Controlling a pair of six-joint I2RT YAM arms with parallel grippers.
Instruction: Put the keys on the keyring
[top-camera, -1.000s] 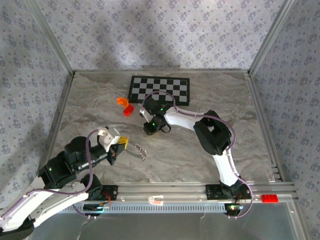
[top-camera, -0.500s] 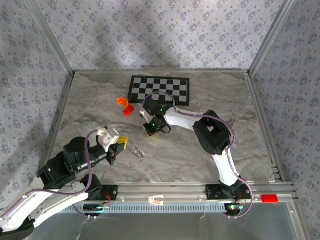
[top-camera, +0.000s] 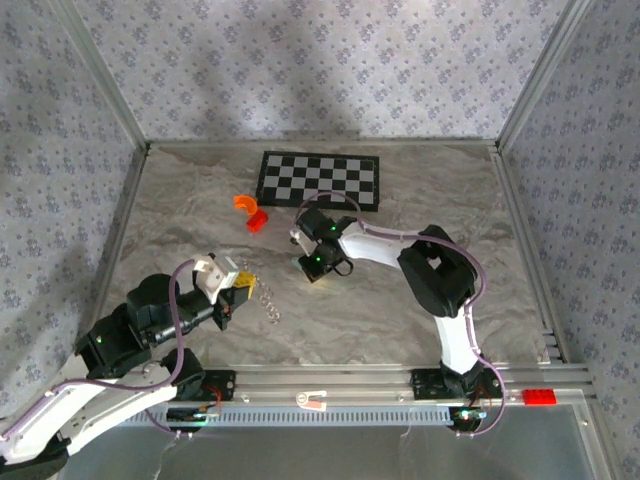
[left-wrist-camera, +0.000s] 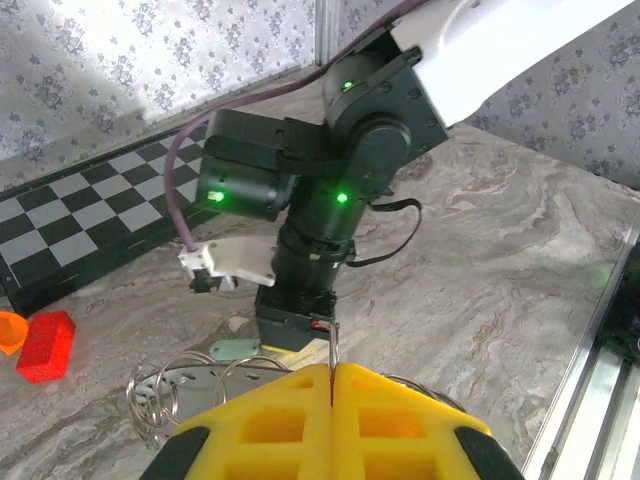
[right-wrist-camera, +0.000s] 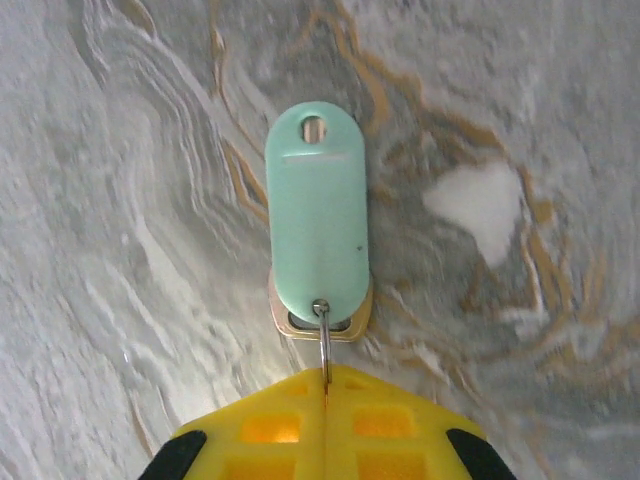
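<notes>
Left arm (top-camera: 130, 335): rises from its base at the near left, black joints folded low, forearm reaching up and to the right.
Left tool (top-camera: 243, 288): roughly level, pointing right toward the other arm. Its 2 yellow pads (left-wrist-camera: 270, 420) are pressed flat together, with a thin wire of the keyring (left-wrist-camera: 165, 385) nipped in the seam.
Right arm (top-camera: 435, 275): climbs from its base at the near right to a bent black elbow, then a white forearm runs left.
Right wrist (left-wrist-camera: 340, 190): upright, green lights (left-wrist-camera: 341, 197) lit.
Right tool (top-camera: 313, 268): pointing straight down, its 2 yellow pads closed on the small wire loop of the keys (right-wrist-camera: 318, 225).
Spacing: the 2 tools near each other, not touching.
</notes>
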